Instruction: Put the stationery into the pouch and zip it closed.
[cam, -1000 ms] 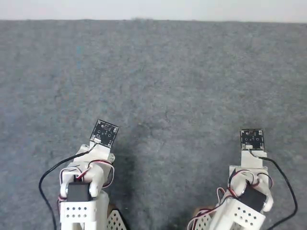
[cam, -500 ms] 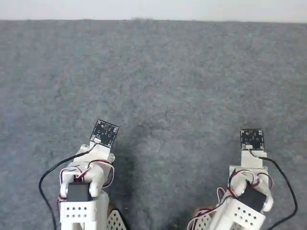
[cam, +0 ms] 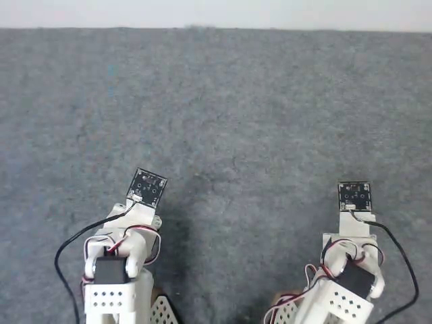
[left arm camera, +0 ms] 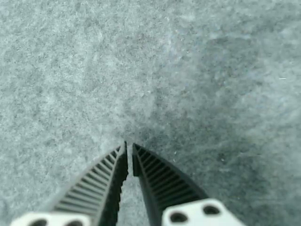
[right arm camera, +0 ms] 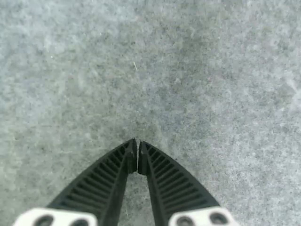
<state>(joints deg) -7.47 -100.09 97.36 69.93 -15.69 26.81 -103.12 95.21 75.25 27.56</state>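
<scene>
**Both grippers closed on nothing, arms at near edge**

Left gripper (left arm camera: 129,147): black ribbed fingers (left arm camera: 101,181) drawn together to a point. Tips all but touch, w/ a hairline slit btwn them, and nothing is pinched. It hangs just over the grey felt surface (left arm camera: 197,56). A darker smudge (left arm camera: 225,52) sits on the felt ahead of the tips.

Right gripper (right arm camera: 137,142): same build. Its fingers (right arm camera: 169,183) are pressed together, tips meeting, nothing btwn them. Grey felt lies under and ahead of it, w/ a tiny pale fleck (right arm camera: 135,66) further out.

High view: two white arms sit at the surface's near edge, well apart. One arm (cam: 121,270) is toward the near-left corner, the other arm (cam: 347,277) toward the near-right corner. Can't tell for sure which is which.
- Each has a small black cam board at its far end, (cam: 147,187) and (cam: 354,196).
- A black cable (cam: 64,253) loops off the near-left arm; a second cable (cam: 398,250) runs down the outer side of the near-right one.
- Red and white wires (cam: 135,236) bunch at the joints.
- A dark patch (cam: 196,192) marks the felt btwn the arms, closer to the near-left one.
- A pale strip (cam: 216,13) borders the far edge.
</scene>
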